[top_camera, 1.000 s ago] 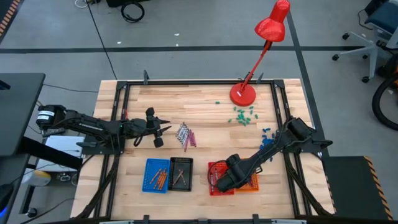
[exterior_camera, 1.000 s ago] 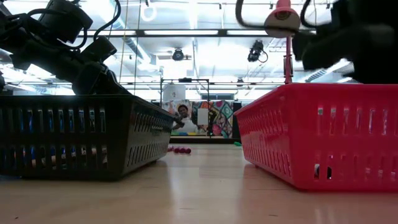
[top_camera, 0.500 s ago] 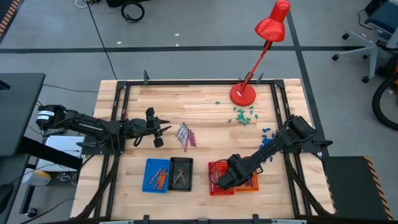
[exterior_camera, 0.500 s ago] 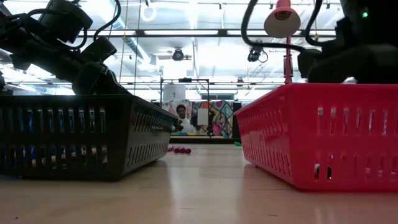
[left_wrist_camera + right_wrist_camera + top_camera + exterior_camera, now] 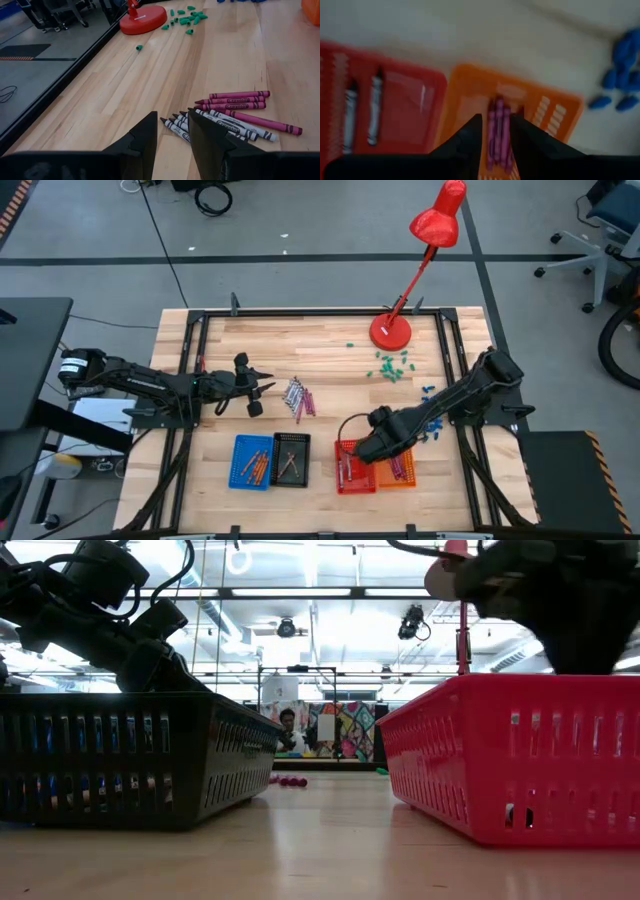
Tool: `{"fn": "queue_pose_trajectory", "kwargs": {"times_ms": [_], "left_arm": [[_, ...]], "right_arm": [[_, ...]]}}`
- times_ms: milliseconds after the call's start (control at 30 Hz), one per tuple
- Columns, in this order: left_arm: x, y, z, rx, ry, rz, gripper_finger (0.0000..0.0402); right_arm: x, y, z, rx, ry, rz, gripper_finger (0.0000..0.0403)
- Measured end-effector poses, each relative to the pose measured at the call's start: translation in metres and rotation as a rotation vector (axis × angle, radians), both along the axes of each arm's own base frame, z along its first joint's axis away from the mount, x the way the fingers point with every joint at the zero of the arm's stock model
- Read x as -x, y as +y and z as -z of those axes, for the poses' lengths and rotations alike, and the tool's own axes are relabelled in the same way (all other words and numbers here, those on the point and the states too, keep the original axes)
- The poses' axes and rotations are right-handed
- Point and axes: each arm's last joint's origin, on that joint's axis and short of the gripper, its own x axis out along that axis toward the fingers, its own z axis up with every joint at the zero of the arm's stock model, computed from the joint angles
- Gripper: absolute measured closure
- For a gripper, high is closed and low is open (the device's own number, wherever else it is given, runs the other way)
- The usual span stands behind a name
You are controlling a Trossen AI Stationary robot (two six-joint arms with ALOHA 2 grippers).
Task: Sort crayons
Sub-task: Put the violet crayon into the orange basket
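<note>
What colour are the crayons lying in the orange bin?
Magenta-purple crayons in the orange bin; clearest in the right wrist view.

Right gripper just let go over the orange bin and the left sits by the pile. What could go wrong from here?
1. The right gripper hangs open just above the purple crayons in the orange bin; dropping lower could nudge them or the bin.
2. The left gripper faces a tight pile of mixed crayons; closing there may grab two colours or scatter them.
</note>
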Motion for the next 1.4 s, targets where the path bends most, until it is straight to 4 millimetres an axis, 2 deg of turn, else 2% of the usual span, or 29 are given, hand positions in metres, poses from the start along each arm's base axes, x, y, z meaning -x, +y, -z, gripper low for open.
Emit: {"fn": "queue_pose_trajectory", "kwargs": {"times_ms": [133,300,533,767,1033,1400], "left_arm": [[0.0,0.0,0.0,0.0,0.0,0.0,0.0283],[0.0,0.0,0.0,0.0,-0.002,0.0,0.0283],[0.0,0.0,-0.001,0.0,-0.01,0.0,0.0283],[0.0,0.0,-0.001,-0.004,-0.008,0.002,0.0283],[-0.001,0.0,-0.001,-0.004,-0.013,0.003,0.0283],[-0.001,0.0,-0.001,-0.001,-0.016,0.002,0.0283]], "right_arm": [[-0.006,-0.017,-0.004,0.043,-0.027,-0.025,0.03],[-0.021,-0.043,0.0,0.057,-0.034,-0.081,0.03],[-0.047,-0.083,-0.001,0.087,-0.183,-0.168,0.03],[-0.077,-0.112,0.008,0.145,-0.272,-0.247,0.03],[-0.124,-0.128,0.03,0.153,-0.239,-0.363,0.03],[-0.181,-0.131,0.048,0.17,-0.248,-0.497,0.03]]}}
